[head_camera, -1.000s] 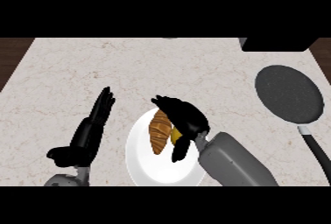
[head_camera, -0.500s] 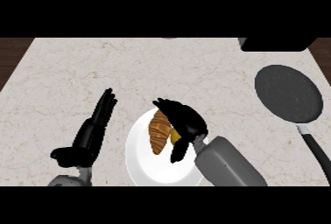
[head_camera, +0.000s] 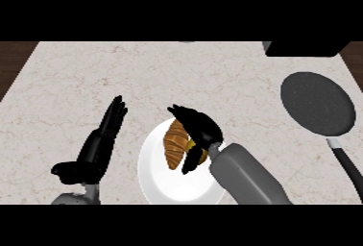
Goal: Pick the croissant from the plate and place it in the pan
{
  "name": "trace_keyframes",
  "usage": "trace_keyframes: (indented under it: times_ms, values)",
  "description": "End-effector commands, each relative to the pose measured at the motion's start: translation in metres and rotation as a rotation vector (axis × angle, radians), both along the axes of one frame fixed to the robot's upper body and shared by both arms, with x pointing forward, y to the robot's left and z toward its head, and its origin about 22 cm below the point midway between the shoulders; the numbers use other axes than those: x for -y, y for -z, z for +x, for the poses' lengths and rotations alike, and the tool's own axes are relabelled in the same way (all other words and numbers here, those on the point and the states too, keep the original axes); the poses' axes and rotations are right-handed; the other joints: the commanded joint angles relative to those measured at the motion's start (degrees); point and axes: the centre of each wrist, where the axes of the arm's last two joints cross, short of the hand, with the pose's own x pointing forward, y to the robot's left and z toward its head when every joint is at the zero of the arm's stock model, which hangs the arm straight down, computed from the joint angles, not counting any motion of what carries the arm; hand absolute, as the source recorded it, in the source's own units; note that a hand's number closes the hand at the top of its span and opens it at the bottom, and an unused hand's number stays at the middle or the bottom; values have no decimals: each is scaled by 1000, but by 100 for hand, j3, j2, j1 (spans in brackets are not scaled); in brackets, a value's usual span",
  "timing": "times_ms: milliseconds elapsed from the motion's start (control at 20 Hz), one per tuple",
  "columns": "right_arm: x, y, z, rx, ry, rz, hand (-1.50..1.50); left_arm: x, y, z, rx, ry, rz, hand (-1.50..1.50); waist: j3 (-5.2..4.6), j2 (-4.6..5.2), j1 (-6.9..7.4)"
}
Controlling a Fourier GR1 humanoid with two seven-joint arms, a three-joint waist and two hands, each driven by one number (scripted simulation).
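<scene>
A golden-brown croissant (head_camera: 174,143) lies on a white plate (head_camera: 170,185) near the counter's front, slightly left of the middle. My right hand (head_camera: 199,131) is over the plate, its fingers curled along the croissant's right side and its thumb reaching down beside it, covering part of the pastry. A dark round pan (head_camera: 316,102) sits at the right, its black handle running toward the front edge. My left hand (head_camera: 101,140) rests open to the left of the plate, fingers straight and pointing away.
A black box-shaped object (head_camera: 303,47) stands at the back right corner. The counter is pale marble, with a dark floor strip showing past its left edge.
My right hand has shifted slightly left and closed a little more around the croissant. The left hand, plate and pan are unmoved.
</scene>
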Motion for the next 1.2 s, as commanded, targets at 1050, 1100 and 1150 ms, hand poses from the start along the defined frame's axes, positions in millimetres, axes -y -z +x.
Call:
trace_keyframes:
  times_ms: [1050,1100,1150]
  values:
    - [-14,9,23,231,-23,-68,150,12,-1,5,-3,-18,-18,0,0,-3,-16]
    - [-11,12,24,208,80,-96,150,-3,7,-3,6,-8,7,0,-1,-9,-17]
    - [28,22,30,204,180,-116,150,-7,-1,-5,5,-31,7,0,1,-31,-73]
